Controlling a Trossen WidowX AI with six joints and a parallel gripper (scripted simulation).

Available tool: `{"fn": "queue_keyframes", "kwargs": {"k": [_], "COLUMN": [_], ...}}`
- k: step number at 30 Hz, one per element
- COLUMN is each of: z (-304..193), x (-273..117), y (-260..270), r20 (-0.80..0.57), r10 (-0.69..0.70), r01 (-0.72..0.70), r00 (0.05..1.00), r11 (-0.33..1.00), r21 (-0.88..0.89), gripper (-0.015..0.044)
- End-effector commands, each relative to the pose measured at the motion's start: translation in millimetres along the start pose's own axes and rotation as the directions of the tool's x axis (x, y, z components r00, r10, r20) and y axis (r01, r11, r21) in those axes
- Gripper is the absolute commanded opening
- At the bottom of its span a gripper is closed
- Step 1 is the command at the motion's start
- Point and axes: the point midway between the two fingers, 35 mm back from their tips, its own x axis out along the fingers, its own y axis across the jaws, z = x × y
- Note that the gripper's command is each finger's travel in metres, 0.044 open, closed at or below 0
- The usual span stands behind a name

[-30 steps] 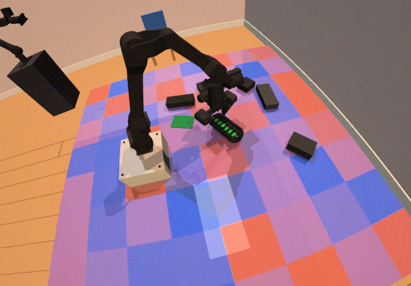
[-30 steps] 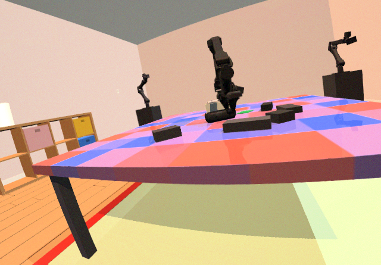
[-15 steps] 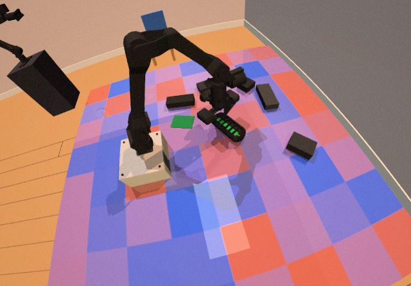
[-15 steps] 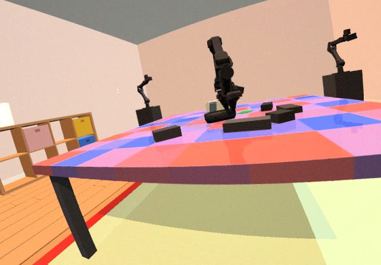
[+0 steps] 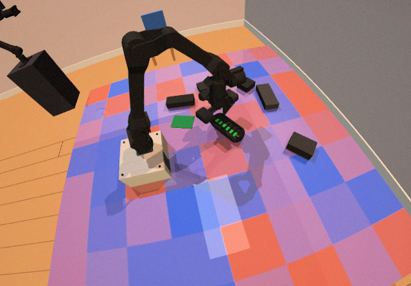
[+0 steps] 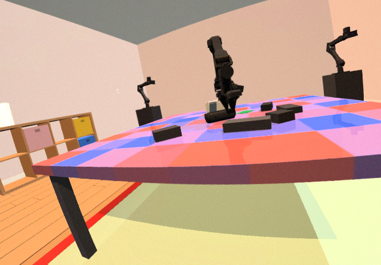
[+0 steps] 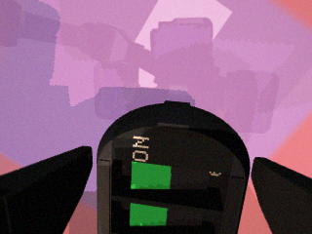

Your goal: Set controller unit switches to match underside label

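Observation:
The dark grey controller unit [image 5: 225, 128] [image 6: 216, 115] [image 7: 195, 146] lies top side up near the middle of the bench, its long axis slanting in the top view. Green switch ends show in a row along its top. The wrist view shows its rounded end, the ON marking and two green ends. The underside label is hidden. My gripper [image 5: 216, 112] [image 6: 230, 111] [image 7: 171, 161] is open, its fingers on both sides of the unit with narrow gaps beside its walls in the wrist view. Whether the base rests fully flat is hard to tell.
Several dark blocks [image 5: 180, 101] [image 5: 267, 96] [image 5: 301, 145] [image 6: 166, 133] [image 6: 247, 124] lie around the unit. A thin green square [image 5: 182, 121] [image 6: 245, 111] lies beside it. A cream box [image 5: 146, 180] stands under the arm's base.

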Motion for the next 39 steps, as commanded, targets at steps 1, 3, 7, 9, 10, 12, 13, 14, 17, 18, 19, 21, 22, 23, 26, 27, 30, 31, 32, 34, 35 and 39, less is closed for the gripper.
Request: {"fn": "queue_keyframes", "kwargs": {"k": [1,3,7,9,10,12,13,14,17,18,19,21,22,23,26,27,30,31,32,34,35,39], "z": [-0.7,-0.6,-0.6,-0.6,-0.6,-0.6,-0.7,-0.7,0.1,0.7,1.1,1.3,1.3,1.3,1.3,1.3,1.3,1.3,1.3,1.3,1.3,1.3], "x": [-40.7,-43.5,-43.5,-43.5,-43.5,-43.5,-46.0,-53.4,-99.1,-111.9,-119.6,-122.2,-122.2,-122.2,-122.2,-122.2,-122.2,-122.2,-122.2,-122.2,-122.2,-122.2], "y": [-2.6,-2.2,-2.2,-2.2,-2.2,-2.2,-2.4,-2.8,-1.3,0.5,1.9,2.4,2.4,2.4,2.4,2.4,2.4,2.4,2.4,2.4,2.4,2.4], "r20": [-0.015,-0.016,-0.016,-0.016,-0.016,-0.016,-0.016,-0.015,-0.013,-0.013,-0.012,-0.012,-0.012,-0.012,-0.012,-0.012,-0.012,-0.012,-0.012,-0.012,-0.012,-0.012], "r10": [-0.044,-0.045,-0.045,-0.045,-0.045,-0.045,-0.045,-0.045,-0.044,-0.044,-0.044,-0.044,-0.044,-0.044,-0.044,-0.044,-0.044,-0.044,-0.044,-0.044,-0.044,-0.044], "r01": [0.044,0.045,0.045,0.045,0.045,0.045,0.045,0.045,0.044,0.044,0.044,0.044,0.044,0.044,0.044,0.044,0.044,0.044,0.044,0.044,0.044,0.044], "r00": [0.999,0.999,0.999,0.999,0.999,0.999,0.999,0.999,0.999,0.999,0.999,0.999,0.999,0.999,0.999,0.999,0.999,0.999,0.999,0.999,0.999,0.999], "r11": [0.999,0.999,0.999,0.999,0.999,0.999,0.999,0.999,0.999,0.999,0.999,0.999,0.999,0.999,0.999,0.999,0.999,0.999,0.999,0.999,0.999,0.999], "r21": [-0.004,-0.005,-0.005,-0.005,-0.005,-0.005,-0.005,-0.004,-0.002,-0.002,-0.001,-0.001,-0.001,-0.001,-0.001,-0.001,-0.001,-0.001,-0.001,-0.001,-0.001,-0.001], "gripper": [0.044,0.044,0.044,0.044,0.044,0.044,0.0414,0.0387,0.0309,0.0282,0.0256,0.0204,0.0177,0.0151,0.0072,0.0046,0.0,0.0,0.0,0.0,0.0,0.0]}}
